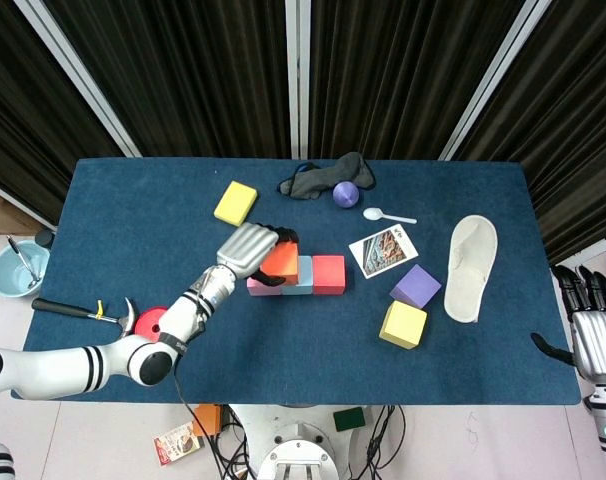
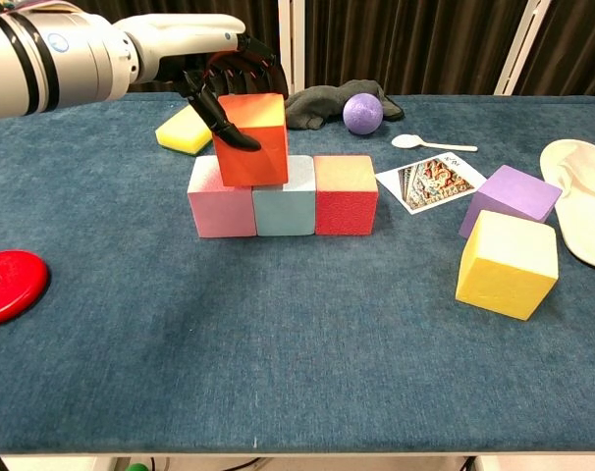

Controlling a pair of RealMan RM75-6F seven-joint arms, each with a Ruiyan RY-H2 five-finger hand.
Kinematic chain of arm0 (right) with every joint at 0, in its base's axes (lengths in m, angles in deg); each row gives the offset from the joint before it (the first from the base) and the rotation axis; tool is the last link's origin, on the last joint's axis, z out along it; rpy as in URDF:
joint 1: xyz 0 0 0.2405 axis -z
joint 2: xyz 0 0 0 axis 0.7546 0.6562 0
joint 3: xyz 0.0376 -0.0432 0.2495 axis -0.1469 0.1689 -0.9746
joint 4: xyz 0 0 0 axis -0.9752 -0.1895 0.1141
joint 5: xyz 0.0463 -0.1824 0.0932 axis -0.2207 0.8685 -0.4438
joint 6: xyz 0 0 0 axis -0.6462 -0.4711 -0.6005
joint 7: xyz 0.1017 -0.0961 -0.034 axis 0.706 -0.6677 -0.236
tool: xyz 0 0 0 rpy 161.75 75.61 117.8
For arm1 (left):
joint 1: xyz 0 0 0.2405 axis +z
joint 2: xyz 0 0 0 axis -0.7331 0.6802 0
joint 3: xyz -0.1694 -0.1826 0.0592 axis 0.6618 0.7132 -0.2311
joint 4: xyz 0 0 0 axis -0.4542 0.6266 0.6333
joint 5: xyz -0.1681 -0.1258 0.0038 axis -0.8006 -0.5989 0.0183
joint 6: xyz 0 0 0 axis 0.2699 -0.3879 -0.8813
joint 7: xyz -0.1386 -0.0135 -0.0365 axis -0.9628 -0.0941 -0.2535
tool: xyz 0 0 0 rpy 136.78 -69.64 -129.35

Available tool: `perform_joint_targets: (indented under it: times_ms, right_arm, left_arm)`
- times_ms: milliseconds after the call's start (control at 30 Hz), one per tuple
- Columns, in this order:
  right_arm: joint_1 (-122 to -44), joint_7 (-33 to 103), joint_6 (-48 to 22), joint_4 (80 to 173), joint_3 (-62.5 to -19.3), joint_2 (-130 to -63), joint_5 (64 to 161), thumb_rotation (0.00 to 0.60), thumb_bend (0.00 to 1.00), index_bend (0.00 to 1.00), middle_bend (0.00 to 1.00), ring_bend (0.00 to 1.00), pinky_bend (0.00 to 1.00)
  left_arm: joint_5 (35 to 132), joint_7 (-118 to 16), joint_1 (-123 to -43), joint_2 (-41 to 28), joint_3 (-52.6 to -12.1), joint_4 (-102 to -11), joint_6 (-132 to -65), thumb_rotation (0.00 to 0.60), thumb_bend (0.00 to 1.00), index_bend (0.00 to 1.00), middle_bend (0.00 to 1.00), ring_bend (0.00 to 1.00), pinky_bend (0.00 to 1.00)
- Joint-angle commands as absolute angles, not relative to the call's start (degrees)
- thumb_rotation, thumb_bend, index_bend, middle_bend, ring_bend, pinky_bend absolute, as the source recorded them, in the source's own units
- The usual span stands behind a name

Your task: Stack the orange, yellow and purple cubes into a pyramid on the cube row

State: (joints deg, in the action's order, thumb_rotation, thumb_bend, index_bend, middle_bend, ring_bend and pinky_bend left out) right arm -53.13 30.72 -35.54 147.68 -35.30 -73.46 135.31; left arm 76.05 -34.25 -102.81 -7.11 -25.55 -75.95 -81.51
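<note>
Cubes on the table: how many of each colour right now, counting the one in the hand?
Orange cube, gripped by the left hand: 1
Pink cube: 1
Light blue cube: 1
Red cube: 1
Yellow cube: 1
Purple cube: 1
Total: 6

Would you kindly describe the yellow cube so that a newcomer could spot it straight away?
Start at the white slipper on the right side of the blue table. Just left of it lies a purple cube, and the yellow cube sits nearer the front edge. The other yellow thing, a flat sponge, lies towards the back, left of centre.
</note>
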Motion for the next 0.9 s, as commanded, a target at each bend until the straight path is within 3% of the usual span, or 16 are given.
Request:
perform_joint_targets:
  times_ms: [33,500,900]
  right_arm:
    - [-53.1,30.8,-35.6,147.6,-35.3,-73.5,135.3,0.6,0.12,0.0,0.07,0.0,0.06]
    - [-52.9,30.7,-35.6,147.7,-35.3,-73.4,135.2,0.6,0.12,0.0,0.07,0.0,0.06]
    - [-52.8,30.7,-35.7,147.9,-35.3,-73.3,135.2,0.6,0.12,0.0,0.07,0.0,0.06]
  left_arm:
    - [76.3,-34.2,-103.0,-7.0,-25.9,-75.8,-81.6,0.55,0.28,0.4,0.44,0.37,0.37]
    - [76.7,-34.7,-103.4,-7.8,-26.9,-74.7,-82.7,0.547,0.27,0.4,0.44,0.37,0.36]
    - [75.8,-34.0,-104.0,-7.6,-27.5,-74.7,-82.8,0.5,0.27,0.39,0.43,0.36,0.35]
